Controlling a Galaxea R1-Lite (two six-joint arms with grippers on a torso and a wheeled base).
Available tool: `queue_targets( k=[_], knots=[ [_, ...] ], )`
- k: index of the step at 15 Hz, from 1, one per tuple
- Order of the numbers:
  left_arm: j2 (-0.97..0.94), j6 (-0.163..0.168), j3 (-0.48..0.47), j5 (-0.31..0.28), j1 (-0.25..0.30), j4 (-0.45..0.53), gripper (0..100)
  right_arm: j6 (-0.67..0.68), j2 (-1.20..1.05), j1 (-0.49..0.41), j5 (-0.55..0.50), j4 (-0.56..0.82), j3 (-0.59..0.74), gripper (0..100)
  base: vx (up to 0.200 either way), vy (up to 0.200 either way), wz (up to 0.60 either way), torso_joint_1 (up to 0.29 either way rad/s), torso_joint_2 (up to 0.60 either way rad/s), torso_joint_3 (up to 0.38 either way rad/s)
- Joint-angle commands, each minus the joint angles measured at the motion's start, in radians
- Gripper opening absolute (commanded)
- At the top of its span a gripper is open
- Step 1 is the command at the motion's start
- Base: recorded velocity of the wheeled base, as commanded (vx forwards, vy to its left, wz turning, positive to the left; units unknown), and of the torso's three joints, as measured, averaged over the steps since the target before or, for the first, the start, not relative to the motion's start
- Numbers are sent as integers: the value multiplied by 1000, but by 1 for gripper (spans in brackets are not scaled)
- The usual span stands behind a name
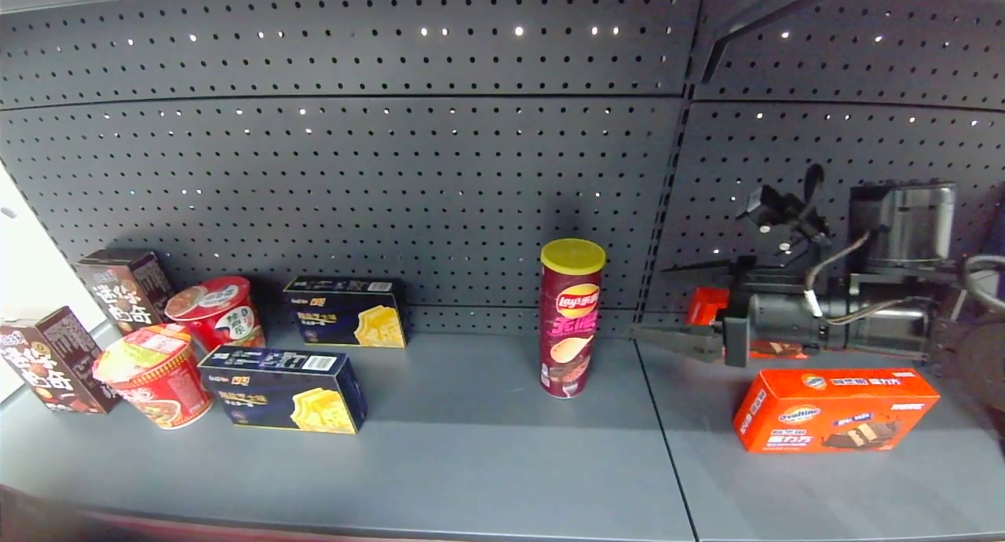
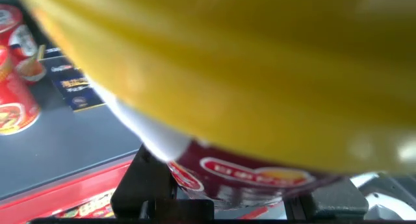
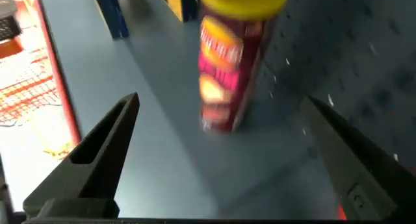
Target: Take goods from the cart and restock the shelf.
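A maroon chips can (image 1: 571,318) with a yellow lid stands upright on the grey shelf (image 1: 471,448), near the pegboard back wall. My right gripper (image 1: 652,302) hovers just right of it, open and apart from it. In the right wrist view that can (image 3: 227,62) stands beyond the wide-spread fingers (image 3: 97,152) of the right gripper (image 3: 220,100). The left wrist view shows a second chips can (image 2: 260,178) up close, yellow lid toward the camera. My left gripper (image 2: 237,198) is shut on its body, out in front of the shelf's red front edge (image 2: 65,191).
Two orange boxes (image 1: 836,408) (image 1: 707,302) lie on the right bay, one behind my right gripper. At the left sit two dark blue boxes (image 1: 286,389), two red noodle cups (image 1: 157,373) and two brown boxes (image 1: 47,357). Bare shelf lies between them and the can.
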Motion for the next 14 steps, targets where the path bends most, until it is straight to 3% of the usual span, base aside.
queue_targets(
  k=[1,8,14],
  knots=[
    [5,0,-4,0,-8,-1,0,-10,195,-4,45,-11,-121,100,0,0,0,0,0,0],
    [8,0,-7,1,-8,1,0,-11,367,-3,110,-17,-255,100,0,0,0,0,0,0],
    [5,0,2,7,-5,1,0,-10,436,34,121,-20,-271,100,0,0,0,0,0,0]
  ],
)
